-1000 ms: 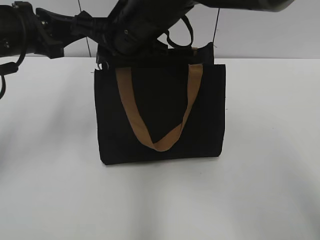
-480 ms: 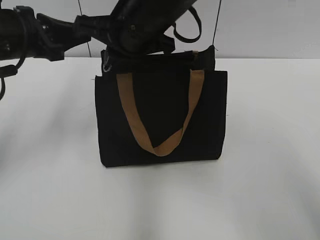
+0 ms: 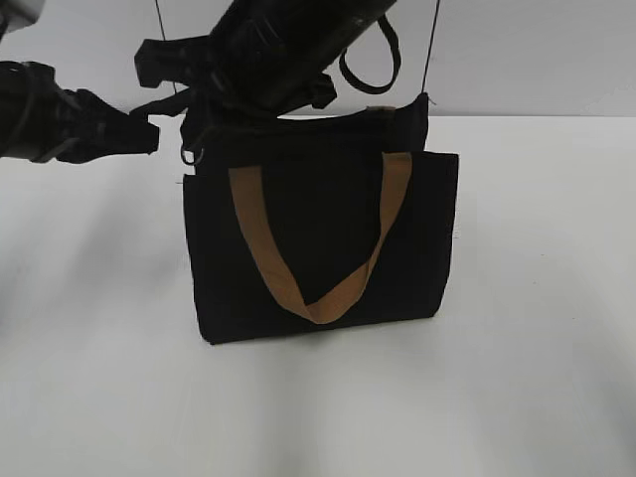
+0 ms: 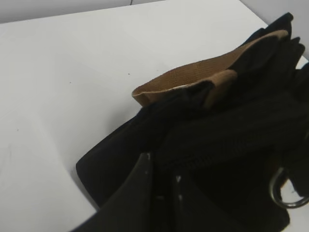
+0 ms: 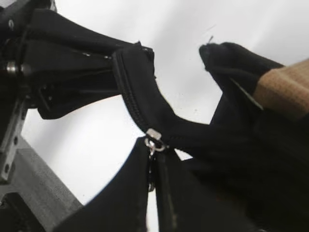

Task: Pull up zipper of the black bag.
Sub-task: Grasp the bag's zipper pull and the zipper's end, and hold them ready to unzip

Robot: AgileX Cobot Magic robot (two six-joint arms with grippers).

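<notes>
The black bag (image 3: 318, 199) stands upright on the white table, its front tan strap (image 3: 323, 298) drooping in a V. My right gripper (image 3: 197, 129) reaches across from above to the bag's top left corner. In the right wrist view it (image 5: 153, 164) is shut on the silver ring pull (image 5: 151, 183), just below the slider (image 5: 153, 134) on the zipper (image 5: 131, 94). The ring (image 3: 192, 154) hangs at that corner. My left gripper (image 3: 149, 134) is at the left; in its wrist view it (image 4: 161, 179) is shut on the bag's black fabric end (image 4: 120, 159).
The white table (image 3: 517, 378) stretches around the bag on all sides. A pale wall (image 3: 537, 50) with thin dark vertical lines runs behind. The right arm's black cable loop (image 3: 370, 60) hangs above the bag's top edge.
The right gripper and the ring have moved left and a little down along the bag's top. The left arm has dropped lower and further left, and the bag's top left corner is stretched leftward.
</notes>
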